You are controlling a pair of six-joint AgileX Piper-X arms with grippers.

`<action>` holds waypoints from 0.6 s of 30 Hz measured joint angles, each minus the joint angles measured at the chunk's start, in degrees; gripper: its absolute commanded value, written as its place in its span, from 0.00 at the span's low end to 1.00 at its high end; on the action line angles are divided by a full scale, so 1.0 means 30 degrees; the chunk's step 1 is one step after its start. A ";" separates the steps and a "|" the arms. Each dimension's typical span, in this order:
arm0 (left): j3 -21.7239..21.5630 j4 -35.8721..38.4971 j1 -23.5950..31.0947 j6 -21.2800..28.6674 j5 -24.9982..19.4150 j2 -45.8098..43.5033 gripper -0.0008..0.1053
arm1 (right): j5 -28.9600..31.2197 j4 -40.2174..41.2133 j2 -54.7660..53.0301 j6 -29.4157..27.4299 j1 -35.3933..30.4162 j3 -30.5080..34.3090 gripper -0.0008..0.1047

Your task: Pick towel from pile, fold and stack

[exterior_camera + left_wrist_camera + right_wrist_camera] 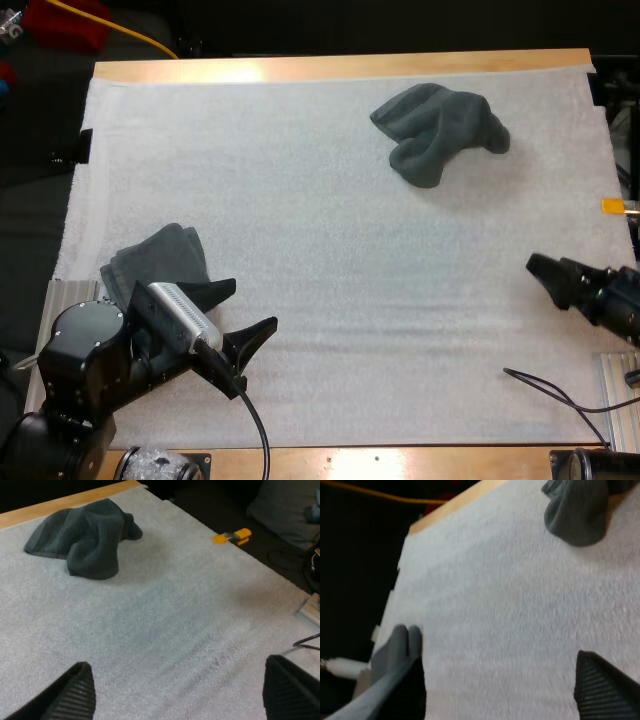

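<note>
A crumpled dark grey-green towel lies on the white mat toward the far right. A folded towel rests at the mat's left edge, partly hidden under my left arm. My left gripper hovers just right of the folded towel, open and holding nothing. From the left wrist its fingers stand wide apart over bare mat, with the crumpled towel far ahead. My right gripper sits near the right edge, well short of the crumpled towel. Its fingers are spread open over bare mat, the crumpled towel ahead and the folded towel across the mat.
The white mat covers most of the wooden table. A black cable loops onto the mat near the front right corner. Metal rails sit at both front corners of the table.
</note>
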 measured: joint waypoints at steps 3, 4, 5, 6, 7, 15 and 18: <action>0.0000 0.0000 0.0000 0.0000 0.0000 -0.0002 0.64 | 0.0000 -0.1287 0.1035 0.1055 0.0000 0.0000 0.60; 0.0000 0.0000 0.0000 0.0000 0.0000 -0.0002 0.64 | 0.0000 -0.1782 0.1454 0.1403 0.0000 0.0000 0.60; 0.0000 0.0000 0.0000 0.0000 0.0000 -0.0002 0.64 | 0.0000 -0.2201 0.1875 0.1733 0.0000 0.0000 0.60; 0.0000 0.0000 0.0000 0.0000 0.0000 -0.0002 0.64 | 0.0000 -0.2641 0.2244 0.2062 0.0000 0.0000 0.60; 0.0000 0.0000 0.0000 0.0000 0.0000 -0.0002 0.64 | 0.0000 -0.3096 0.2634 0.2416 0.0000 -0.0020 0.60; 0.0000 0.0000 0.0000 0.0000 0.0000 -0.0002 0.64 | 0.1823 -0.5880 0.5871 0.4541 0.2118 -0.0033 0.60; 0.0000 0.0000 0.0000 0.0000 0.0000 -0.0002 0.64 | 0.3814 -0.6890 0.7137 0.5249 0.3763 -0.0033 0.60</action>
